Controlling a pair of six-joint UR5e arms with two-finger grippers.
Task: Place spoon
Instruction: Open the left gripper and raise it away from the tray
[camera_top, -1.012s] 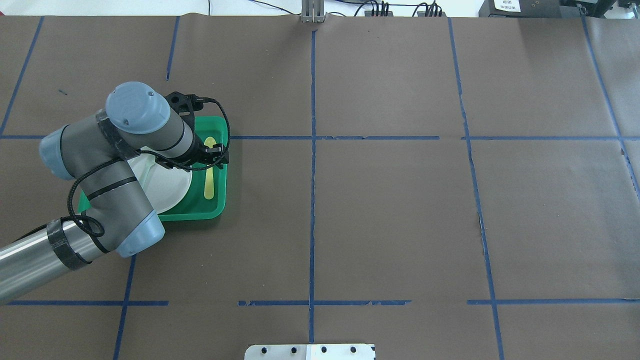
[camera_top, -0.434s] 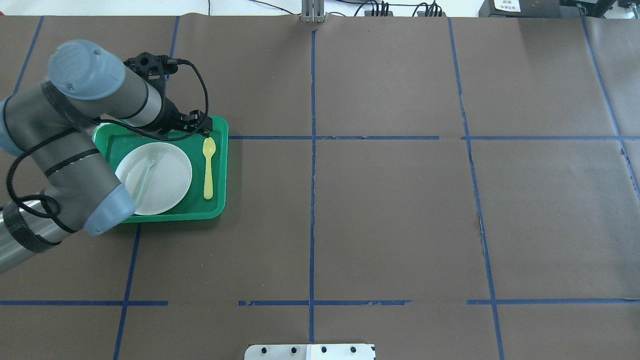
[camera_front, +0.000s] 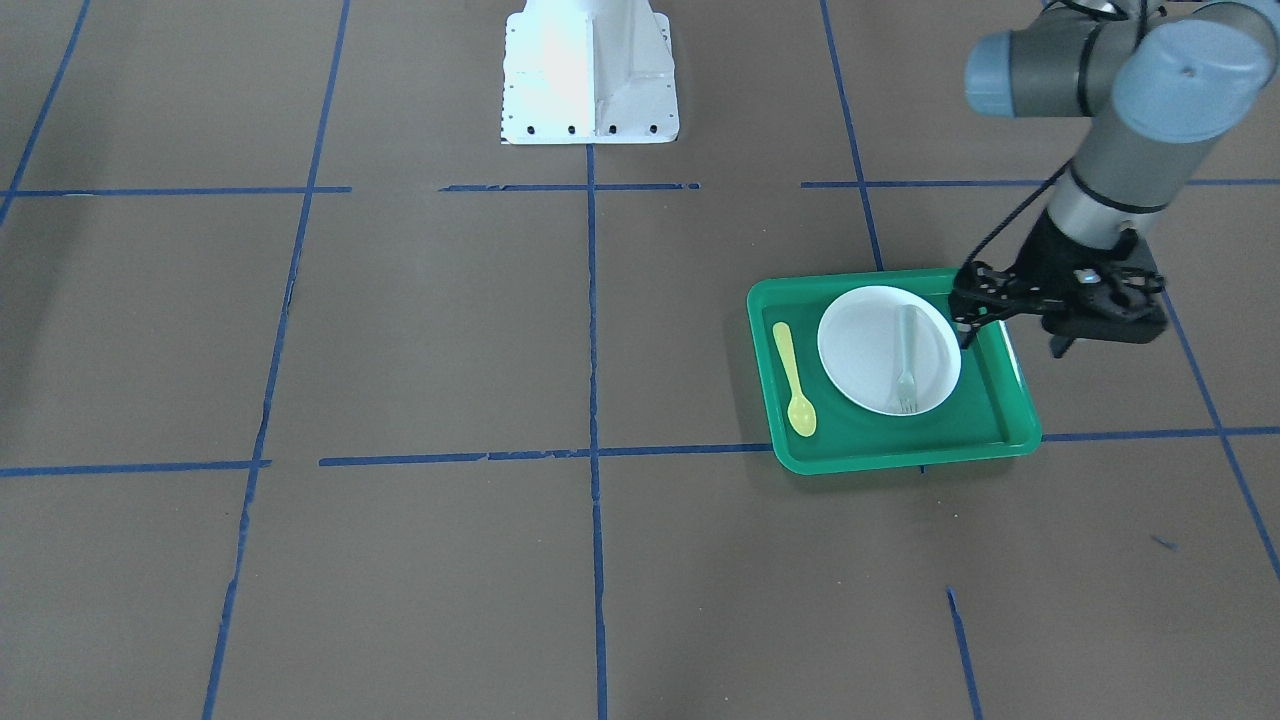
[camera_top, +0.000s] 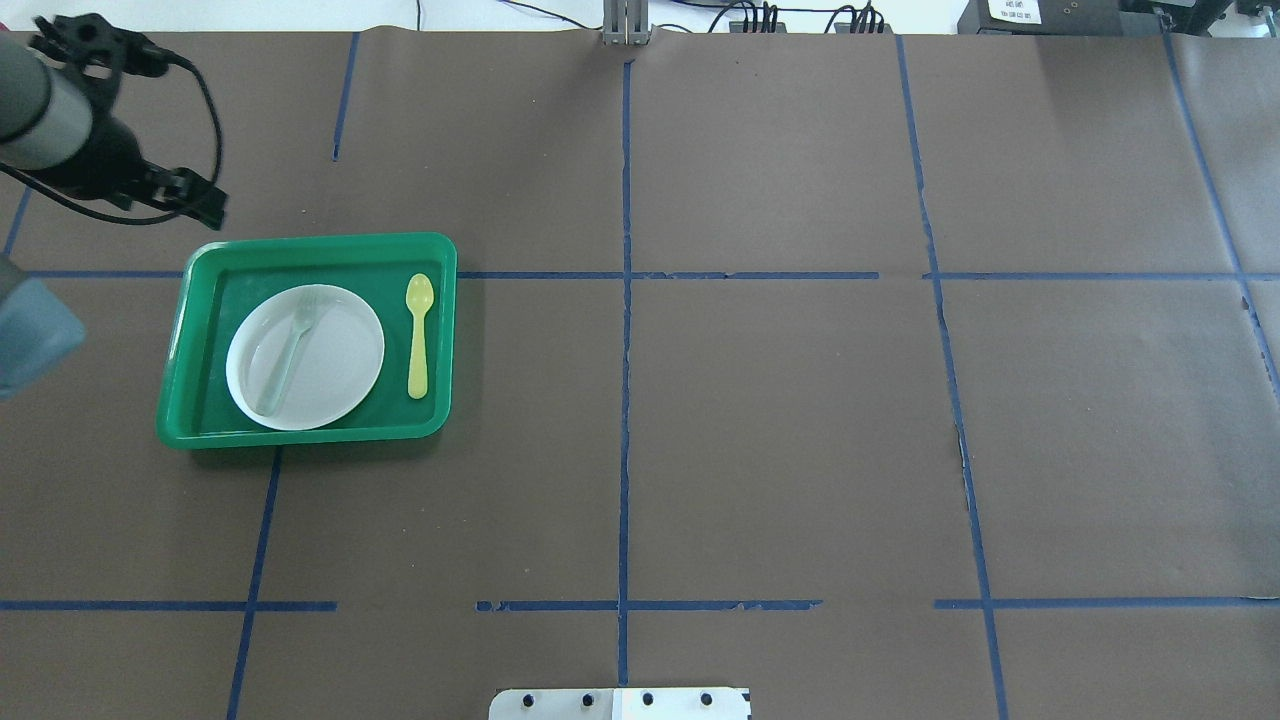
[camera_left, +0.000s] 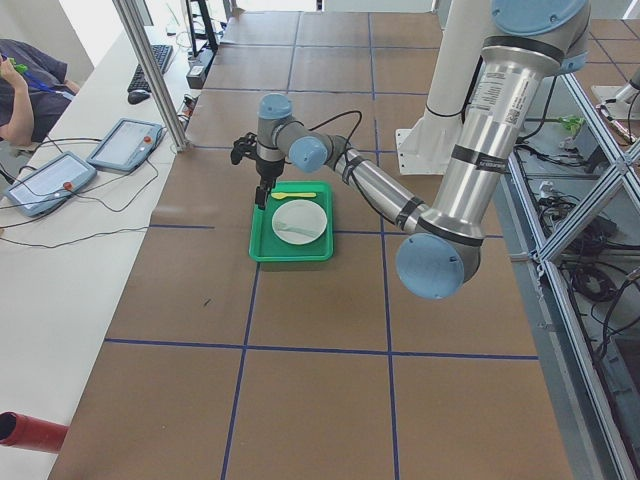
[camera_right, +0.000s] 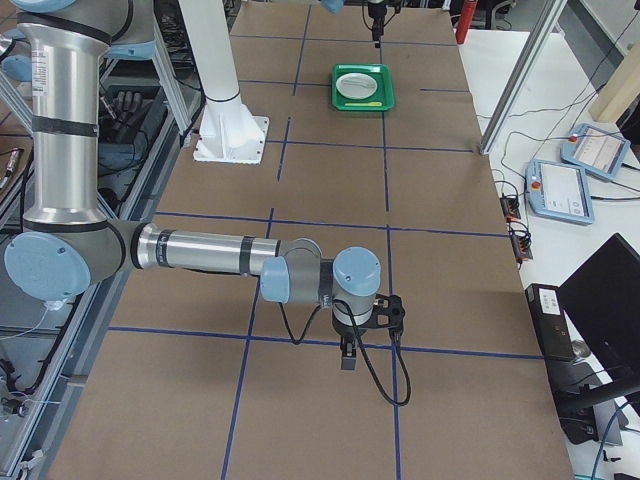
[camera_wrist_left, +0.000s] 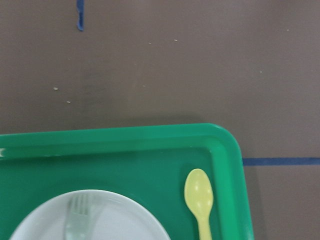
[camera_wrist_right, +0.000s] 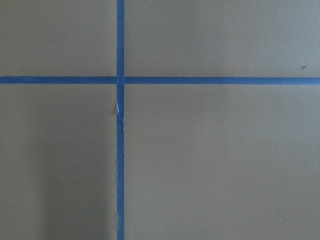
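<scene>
The pale-yellow spoon (camera_top: 419, 335) lies flat on the right strip of the green tray (camera_top: 320, 241), beside the white plate (camera_top: 335, 375), bowl end away from me. It also shows in the front view (camera_front: 795, 380) and the left wrist view (camera_wrist_left: 199, 196). A grey-green fork (camera_top: 288, 350) lies on the plate. My left gripper (camera_top: 197, 202) hangs open and empty above the tray's far left corner, its fingers (camera_front: 964, 325) spread wide, well clear of the spoon. My right gripper (camera_right: 346, 356) hovers over bare table far from the tray; I cannot tell whether it is open or shut.
The table is covered in brown paper with blue tape grid lines (camera_top: 625, 300). The white robot base plate (camera_front: 590, 70) sits at the near edge. Tablets (camera_left: 125, 145) and an operator (camera_left: 25, 85) are beyond the far edge.
My left arm has drawn back from over the spoon, up and to the far left. The spoon, plate and tray stay where they were.
</scene>
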